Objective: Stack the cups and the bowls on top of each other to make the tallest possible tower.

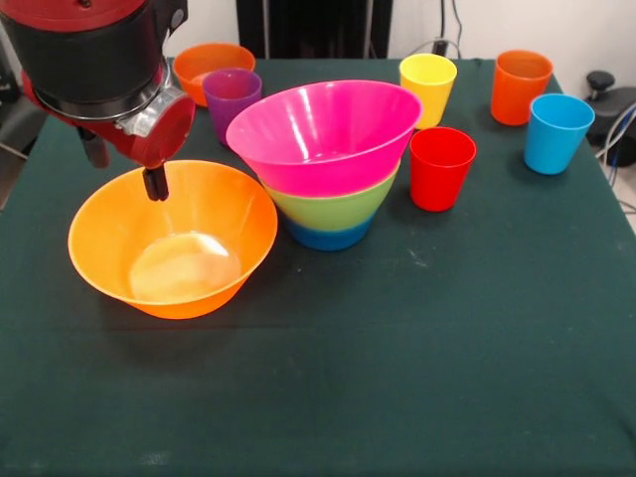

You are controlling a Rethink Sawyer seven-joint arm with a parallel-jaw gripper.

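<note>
A stack of bowls stands mid-table: small blue bowl (328, 238) at the base, green bowl (333, 206) in it, large pink bowl (328, 134) on top. The large orange bowl (174, 243) sits upright on the cloth to its left. My gripper (124, 167) hangs over that bowl's far rim, open. One finger (154, 184) is inside the bowl and the other is behind the rim. The purple cup (232, 99), yellow cup (428, 87), red cup (441, 167), orange cup (520, 86) and light blue cup (557, 132) stand singly.
The small orange bowl (209, 65) sits at the far side behind the purple cup, partly hidden by it. The dark green tablecloth (397, 378) covers the table. A black object (608, 99) lies off the right edge.
</note>
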